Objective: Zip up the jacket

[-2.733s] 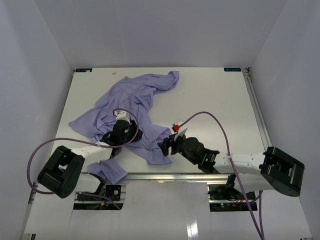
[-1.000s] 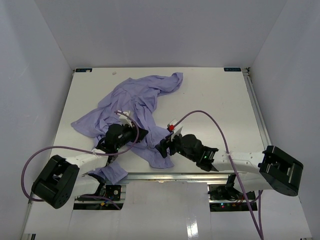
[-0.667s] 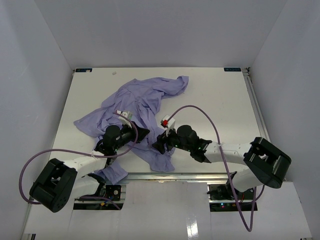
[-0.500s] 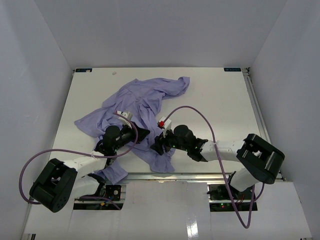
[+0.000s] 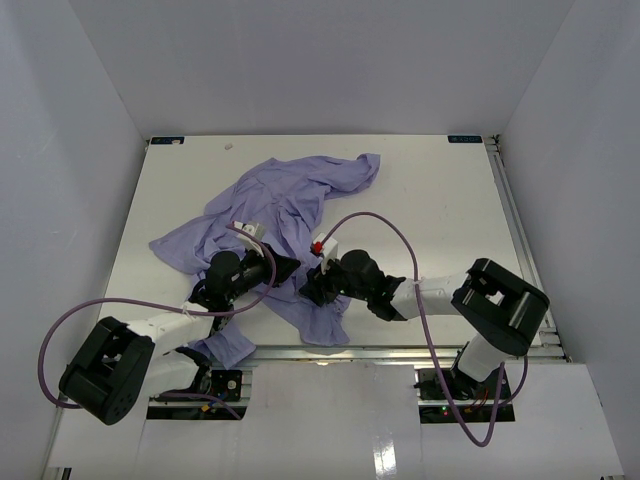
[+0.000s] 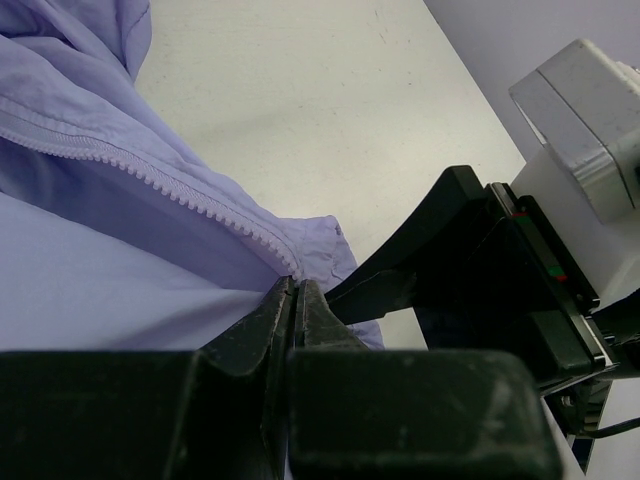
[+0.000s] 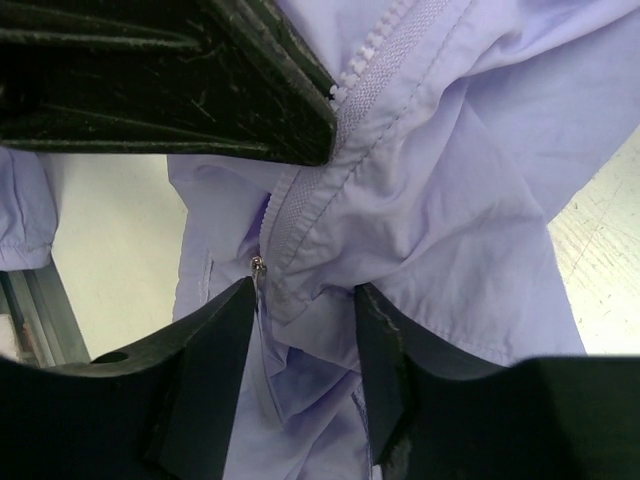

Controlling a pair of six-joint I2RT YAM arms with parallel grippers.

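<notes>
Crowding R hand (image 7: 305,292), L hand (image 6: 295,288) pinches jacket (image 5: 290,190) at zip (image 6: 190,198)

The left arm (image 5: 170,318) and right arm (image 5: 430,295) lie low, reaching from the near edge of the bench (image 5: 450,200) and converging near its middle. The left gripper (image 5: 282,268) has its jaws pressed together, pinching the jacket (image 6: 90,280). The right gripper (image 5: 308,284), just beside it, points left with fingers (image 7: 205,385) parted

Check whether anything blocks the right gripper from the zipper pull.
Nothing visible does. The pull lies bare on the jacket at the right gripper's open fingertips; the left gripper pinches the zipper edge just beyond.
</notes>
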